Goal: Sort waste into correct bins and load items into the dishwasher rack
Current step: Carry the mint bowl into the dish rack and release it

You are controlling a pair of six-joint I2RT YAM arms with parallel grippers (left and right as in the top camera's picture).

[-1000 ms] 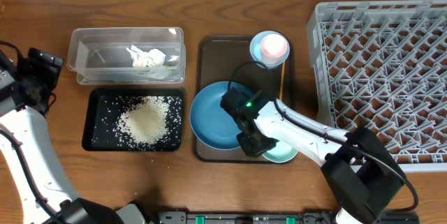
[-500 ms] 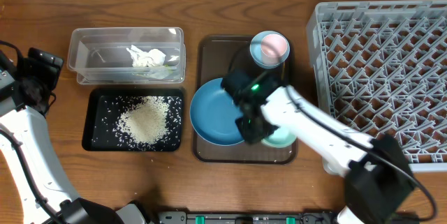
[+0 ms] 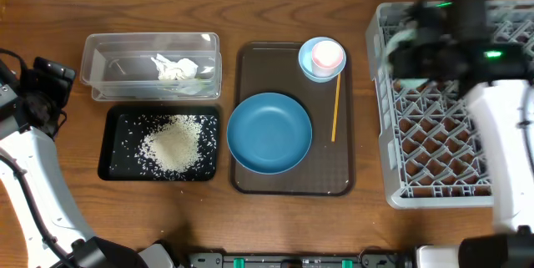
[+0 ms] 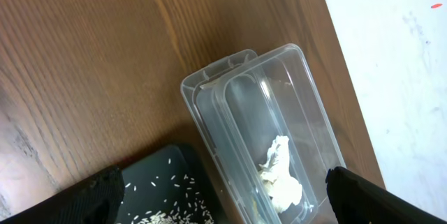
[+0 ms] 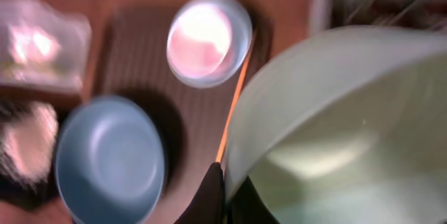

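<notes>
Your right fingers [image 5: 209,203] pinch the rim of the mint-green bowl [image 5: 335,126], carried over the far left part of the dishwasher rack [image 3: 450,134] (both views of it are blurred). Your left fingers [image 4: 98,195] are spread with nothing between them, above the clear tub [image 4: 258,133] holding paper scraps [image 4: 279,178]. The black tray [image 3: 113,168] beside it carries the rice [image 3: 171,143]. On the brown serving tray [image 3: 250,59] sit the blue dish [image 3: 269,132] and the pink cup [image 3: 327,53], nested in the pale-blue bowl [image 3: 305,61].

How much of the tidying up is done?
Paper sits in the clear tub and rice in the black tray. The right claw holds the green bowl over the rack. The blue dish, pink cup and its pale bowl are left on the brown tray.
</notes>
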